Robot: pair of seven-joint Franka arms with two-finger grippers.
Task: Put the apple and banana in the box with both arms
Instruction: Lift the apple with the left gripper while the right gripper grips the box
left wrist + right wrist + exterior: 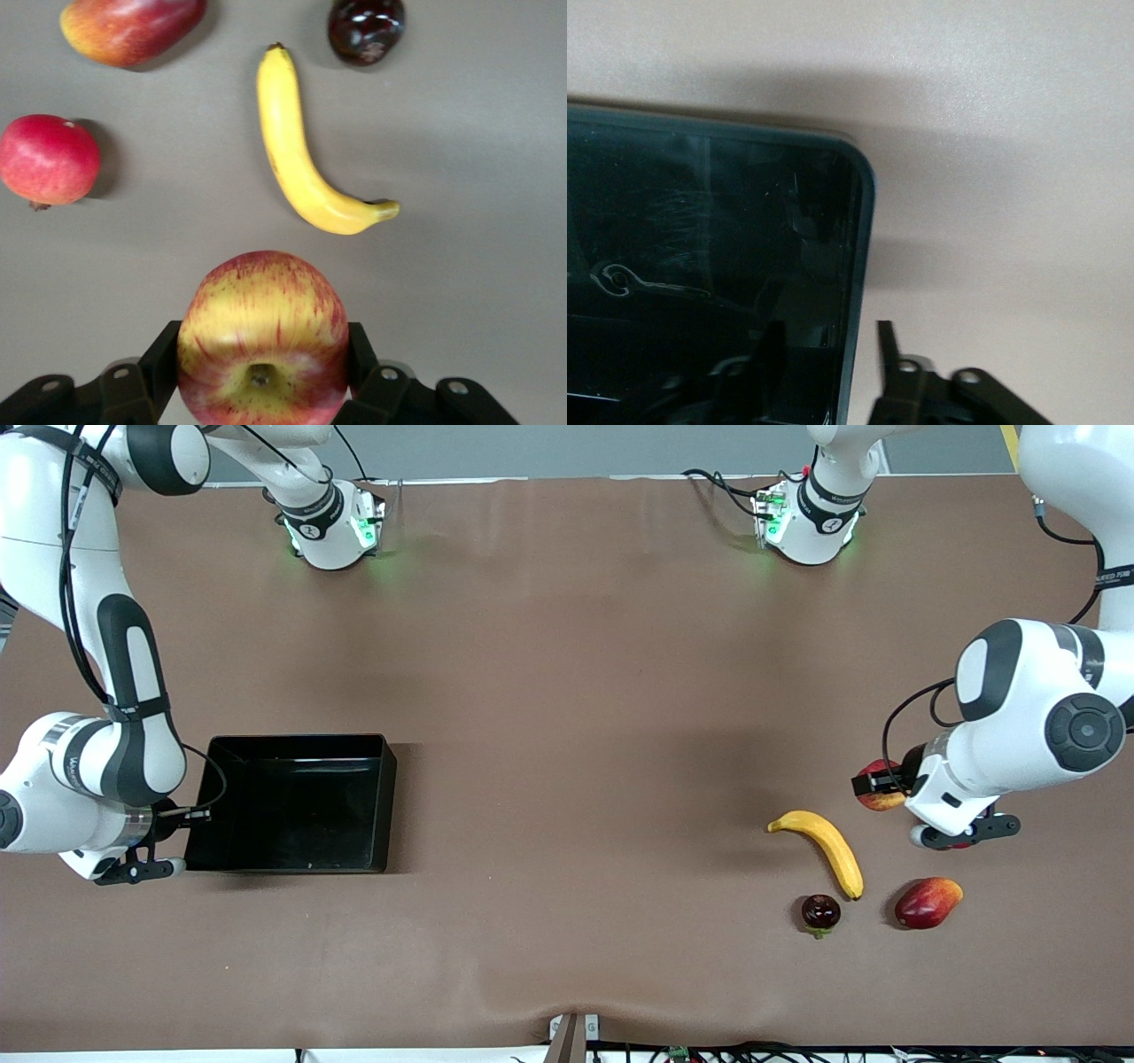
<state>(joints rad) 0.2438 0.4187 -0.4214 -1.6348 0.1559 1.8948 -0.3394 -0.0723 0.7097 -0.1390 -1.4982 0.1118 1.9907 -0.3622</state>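
- One apple (262, 341), gripped by the left claw (262, 376).
- One banana (824, 848), three other fruits on the tabletop (567, 691).
- One box (292, 802); right claw (824, 367) straddles its wall, not closed.

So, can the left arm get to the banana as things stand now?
Probably not yet: the left end effector is shut on the apple. The banana lies bare on the table close by, nothing covering it, so it looks reachable once the apple is dropped.

Brown matte table covering (567, 691) spread wide with soft creases, pale grey strip of floor or wall above its upper edge, a white border with tangled cables (753, 1052) along its lower edge, even overhead light, soft shadows
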